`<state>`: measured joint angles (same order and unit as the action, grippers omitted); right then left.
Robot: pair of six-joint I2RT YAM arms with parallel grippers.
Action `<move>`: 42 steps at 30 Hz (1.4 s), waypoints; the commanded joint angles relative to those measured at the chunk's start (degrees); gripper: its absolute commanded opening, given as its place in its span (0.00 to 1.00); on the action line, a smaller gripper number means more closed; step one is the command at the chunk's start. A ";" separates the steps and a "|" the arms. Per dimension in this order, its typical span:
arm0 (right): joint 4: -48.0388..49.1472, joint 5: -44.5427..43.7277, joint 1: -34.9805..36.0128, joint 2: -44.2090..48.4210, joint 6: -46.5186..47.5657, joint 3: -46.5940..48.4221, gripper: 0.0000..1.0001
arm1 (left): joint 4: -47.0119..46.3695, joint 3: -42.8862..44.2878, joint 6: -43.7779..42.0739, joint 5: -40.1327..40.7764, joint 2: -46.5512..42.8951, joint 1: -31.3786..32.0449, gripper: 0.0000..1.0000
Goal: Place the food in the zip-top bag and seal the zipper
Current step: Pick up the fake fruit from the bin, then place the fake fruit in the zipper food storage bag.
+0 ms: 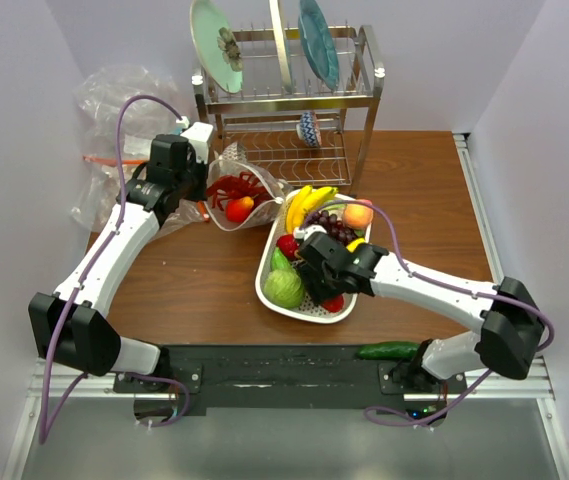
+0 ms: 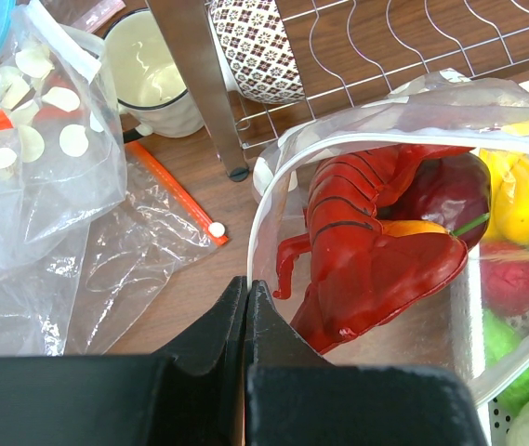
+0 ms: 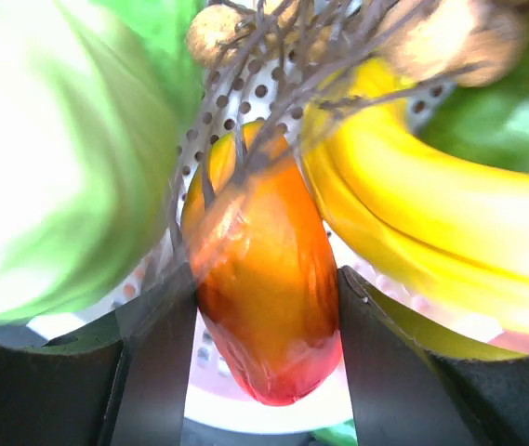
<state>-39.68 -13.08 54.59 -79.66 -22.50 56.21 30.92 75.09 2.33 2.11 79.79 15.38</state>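
Left gripper (image 2: 247, 286) jaws pressing fully together on rim of zip-top bag (image 2: 403, 353), holding mouth gaping, left of centre in top view, on bench (image 1: 204, 285); red lobster (image 2: 357, 232) and dark red apple (image 2: 450, 190) lying inside bag; right gripper (image 3: 264, 274) jaws half-spread, clamping orange-red mango (image 3: 259, 334) in white tray (image 1: 262, 282), centre frame, between cabbage (image 3: 50, 158) and bananas (image 3: 413, 204).

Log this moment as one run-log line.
left gripper: shut on zip-top bag rim | bag: open, lobster inside | right gripper: shut on orange-red mango in tray
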 commanded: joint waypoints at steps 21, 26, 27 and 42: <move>-11.12 3.41 -0.01 -14.09 10.19 45.20 0.43 | -1.04 2.87 0.13 -1.58 -2.01 -0.52 0.00; -5.16 5.08 -0.01 -21.06 13.80 53.04 0.43 | -0.60 3.22 0.31 -1.76 -2.36 -0.52 0.00; -4.19 4.91 -0.09 -22.20 14.15 54.87 0.45 | -0.51 3.31 0.40 -1.84 -2.44 -0.52 0.00; 17.41 1.93 -2.20 -29.42 22.14 54.55 0.49 | 0.55 4.98 0.92 -3.15 -1.83 -0.52 0.00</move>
<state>-36.40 -9.45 53.80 -112.92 -5.19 114.48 32.38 76.66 2.44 1.23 79.57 15.31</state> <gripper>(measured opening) 0.580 0.018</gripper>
